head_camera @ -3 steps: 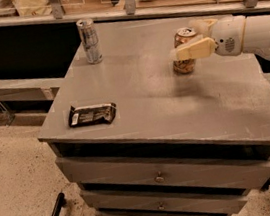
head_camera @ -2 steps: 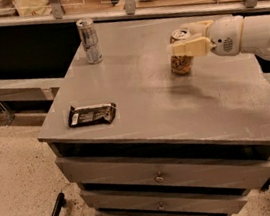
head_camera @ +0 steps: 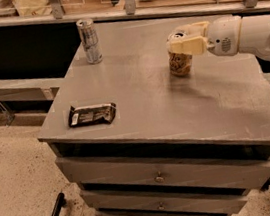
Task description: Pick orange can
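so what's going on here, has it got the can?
The arm reaches in from the right, and the gripper is at the top of the orange can, toward the back right of the cabinet top. The can stands upright and looks to be resting on the surface, not yet lifted. A silver can stands at the back left and a dark packet lies front left, both untouched.

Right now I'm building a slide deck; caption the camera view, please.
End effector closes around orange can near its top at the grey cabinet; silver can and dark packet sit apart.
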